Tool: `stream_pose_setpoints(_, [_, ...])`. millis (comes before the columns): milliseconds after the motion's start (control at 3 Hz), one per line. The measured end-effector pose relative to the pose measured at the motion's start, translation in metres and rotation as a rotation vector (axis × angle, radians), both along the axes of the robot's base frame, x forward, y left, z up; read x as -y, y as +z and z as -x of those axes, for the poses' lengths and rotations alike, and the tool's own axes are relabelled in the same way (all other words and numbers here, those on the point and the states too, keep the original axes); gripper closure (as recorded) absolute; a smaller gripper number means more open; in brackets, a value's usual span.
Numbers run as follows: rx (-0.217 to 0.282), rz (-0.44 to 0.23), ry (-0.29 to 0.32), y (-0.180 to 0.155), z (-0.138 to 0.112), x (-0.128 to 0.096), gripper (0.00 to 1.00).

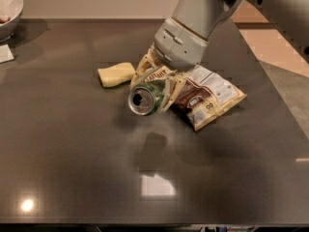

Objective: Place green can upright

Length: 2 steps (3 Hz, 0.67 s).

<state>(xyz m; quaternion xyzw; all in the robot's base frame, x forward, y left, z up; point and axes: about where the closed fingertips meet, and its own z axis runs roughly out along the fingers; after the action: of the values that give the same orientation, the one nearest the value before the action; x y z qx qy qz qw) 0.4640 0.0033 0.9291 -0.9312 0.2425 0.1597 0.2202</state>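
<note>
The green can [146, 98] is held on its side, its silver top with the pull-tab opening facing the camera, a little above the dark table [72, 168]. My gripper [155, 87] hangs from the grey arm coming in from the upper right and is shut on the can, with pale fingers [170, 92] on either side of its body. The can's shadow lies on the table below it.
A brown-and-white snack bag [208, 95] lies just right of the gripper. A yellow sponge [116, 74] lies just left of it. A white bowl [8, 11] stands at the far left corner, with a white paper [6, 53] beside it.
</note>
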Motion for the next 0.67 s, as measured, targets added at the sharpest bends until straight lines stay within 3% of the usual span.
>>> stream_pose_setpoints(667, [-0.277, -0.113, -0.396, 0.0085, 0.0141, 0.0039, 1.00])
